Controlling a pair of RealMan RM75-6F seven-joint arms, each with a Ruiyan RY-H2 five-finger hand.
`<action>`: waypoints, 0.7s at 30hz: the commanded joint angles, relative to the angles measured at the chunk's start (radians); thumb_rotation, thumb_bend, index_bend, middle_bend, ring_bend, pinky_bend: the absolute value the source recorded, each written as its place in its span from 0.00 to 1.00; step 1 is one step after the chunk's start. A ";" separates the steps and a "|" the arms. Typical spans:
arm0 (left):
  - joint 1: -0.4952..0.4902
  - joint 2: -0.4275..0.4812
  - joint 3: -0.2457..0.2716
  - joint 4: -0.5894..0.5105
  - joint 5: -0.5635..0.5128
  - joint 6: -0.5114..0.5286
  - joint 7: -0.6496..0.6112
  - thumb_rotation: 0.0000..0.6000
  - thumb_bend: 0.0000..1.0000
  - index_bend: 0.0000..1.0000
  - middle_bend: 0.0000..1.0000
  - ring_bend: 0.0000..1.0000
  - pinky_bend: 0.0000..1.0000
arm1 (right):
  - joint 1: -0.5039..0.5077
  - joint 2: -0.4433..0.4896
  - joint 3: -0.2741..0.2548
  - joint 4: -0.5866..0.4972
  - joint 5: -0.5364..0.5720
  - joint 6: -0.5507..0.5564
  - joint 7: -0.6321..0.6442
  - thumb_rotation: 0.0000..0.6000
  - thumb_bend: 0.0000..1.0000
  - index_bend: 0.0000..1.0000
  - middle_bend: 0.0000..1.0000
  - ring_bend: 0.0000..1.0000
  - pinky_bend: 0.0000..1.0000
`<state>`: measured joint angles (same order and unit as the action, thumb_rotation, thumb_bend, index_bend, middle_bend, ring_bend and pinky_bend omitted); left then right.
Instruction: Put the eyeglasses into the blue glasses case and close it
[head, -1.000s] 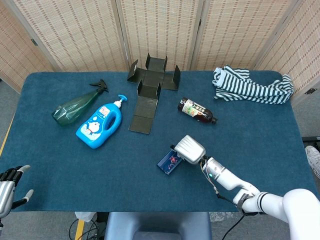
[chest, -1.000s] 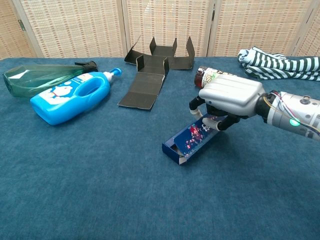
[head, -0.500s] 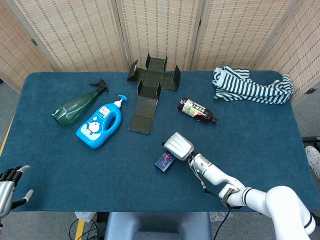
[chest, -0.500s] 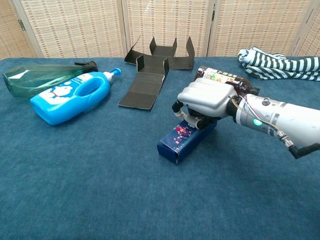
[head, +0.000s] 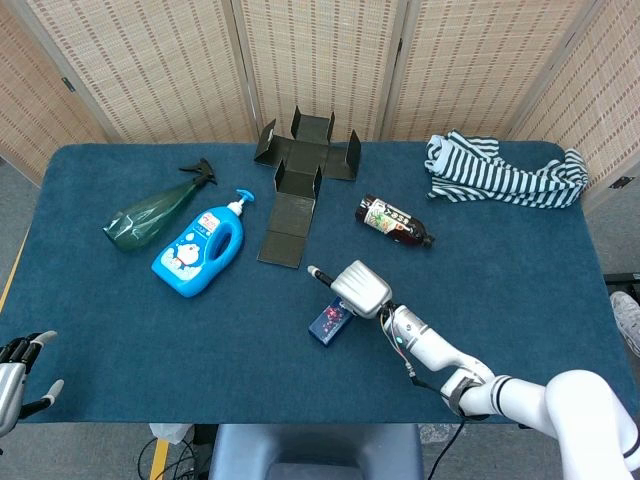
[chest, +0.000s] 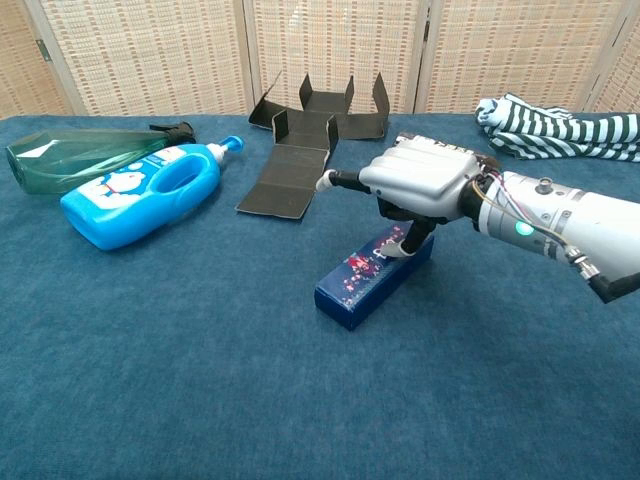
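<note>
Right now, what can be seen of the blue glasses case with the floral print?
The blue glasses case is a long, box-shaped case, dark blue with a pink and white flower print on its top. It looks closed and lies flat on the blue table cover, running diagonally with its near end toward the camera. The right hand hovers over its far end, one finger reaching down to the lid; whether it touches is unclear.

On the blue surface (head: 120, 330) lie a green spray bottle (head: 150, 212), a blue detergent bottle (head: 199, 253), an unfolded dark cardboard box (head: 297, 175), a brown bottle (head: 396, 221) and a striped cloth (head: 505, 171).
</note>
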<state>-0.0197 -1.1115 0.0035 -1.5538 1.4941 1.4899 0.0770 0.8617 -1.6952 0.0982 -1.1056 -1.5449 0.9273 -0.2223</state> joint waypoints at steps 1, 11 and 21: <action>-0.002 -0.001 0.000 -0.002 0.001 -0.002 0.001 1.00 0.30 0.23 0.26 0.23 0.30 | -0.015 0.079 -0.015 -0.096 -0.008 0.009 0.017 1.00 0.14 0.07 0.98 1.00 0.90; -0.004 -0.001 0.002 -0.012 0.005 -0.003 0.013 1.00 0.30 0.23 0.26 0.23 0.30 | 0.024 0.156 -0.030 -0.209 0.089 -0.174 -0.078 1.00 0.09 0.09 0.98 1.00 0.90; 0.003 0.004 0.002 -0.017 -0.005 -0.001 0.012 1.00 0.30 0.23 0.26 0.23 0.30 | 0.087 0.120 0.006 -0.188 0.218 -0.290 -0.163 1.00 0.23 0.33 0.98 1.00 0.90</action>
<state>-0.0172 -1.1075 0.0058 -1.5705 1.4895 1.4884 0.0892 0.9440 -1.5709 0.0997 -1.2944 -1.3325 0.6407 -0.3813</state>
